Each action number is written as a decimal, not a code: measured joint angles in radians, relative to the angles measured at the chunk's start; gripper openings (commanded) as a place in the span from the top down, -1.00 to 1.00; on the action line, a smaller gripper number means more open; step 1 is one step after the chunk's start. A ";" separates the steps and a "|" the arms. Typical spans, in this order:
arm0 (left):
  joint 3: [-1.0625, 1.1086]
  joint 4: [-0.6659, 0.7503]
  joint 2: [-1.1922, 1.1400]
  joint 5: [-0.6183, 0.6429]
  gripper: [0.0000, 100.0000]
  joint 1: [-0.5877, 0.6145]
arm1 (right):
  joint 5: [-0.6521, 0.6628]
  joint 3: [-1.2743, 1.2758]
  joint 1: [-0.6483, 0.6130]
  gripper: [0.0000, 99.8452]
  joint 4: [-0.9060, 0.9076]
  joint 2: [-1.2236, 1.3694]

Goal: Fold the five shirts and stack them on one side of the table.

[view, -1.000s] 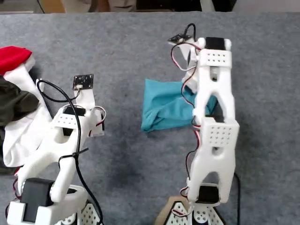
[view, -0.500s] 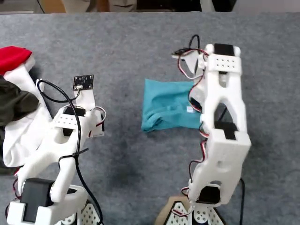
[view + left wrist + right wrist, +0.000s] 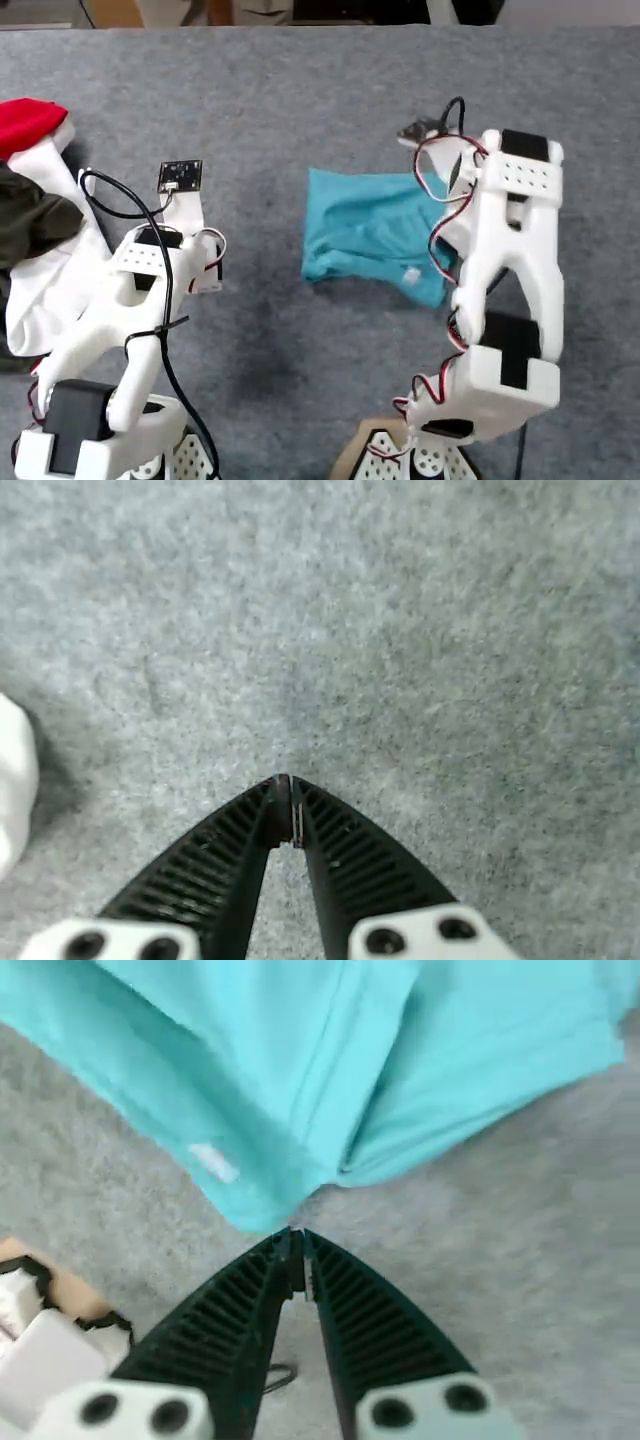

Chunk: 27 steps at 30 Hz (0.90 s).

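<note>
our right claw (image 3: 297, 1244) has slid off to the side, closed, its tips at a corner of the blue shirt (image 3: 360, 225), which spread out some. the shirt lies mid counter (image 3: 260, 100), not folded yet. our left claw (image 3: 283, 792) is closed too.

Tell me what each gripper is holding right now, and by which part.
The left gripper is shut on nothing. The right gripper is shut with its tips at the teal shirt's corner; whether it pinches the cloth cannot be told.
</note>
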State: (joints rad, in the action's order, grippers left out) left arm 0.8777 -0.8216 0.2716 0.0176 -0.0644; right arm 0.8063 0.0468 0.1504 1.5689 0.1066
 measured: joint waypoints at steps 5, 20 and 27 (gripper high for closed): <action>0.000 0.000 0.000 0.000 0.96 0.000 | -0.078 -0.190 -0.121 0.96 0.000 0.083; 0.002 0.000 0.000 0.000 0.96 0.000 | -0.180 -0.799 -0.157 0.69 0.195 0.657; 0.002 0.000 0.000 0.000 0.96 0.000 | -0.180 -0.767 -0.157 0.74 0.195 0.667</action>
State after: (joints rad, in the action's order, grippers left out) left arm 0.8792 -0.8216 0.2716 0.0176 -0.0644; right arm 0.6268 -0.7204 -0.0061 1.7637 0.7741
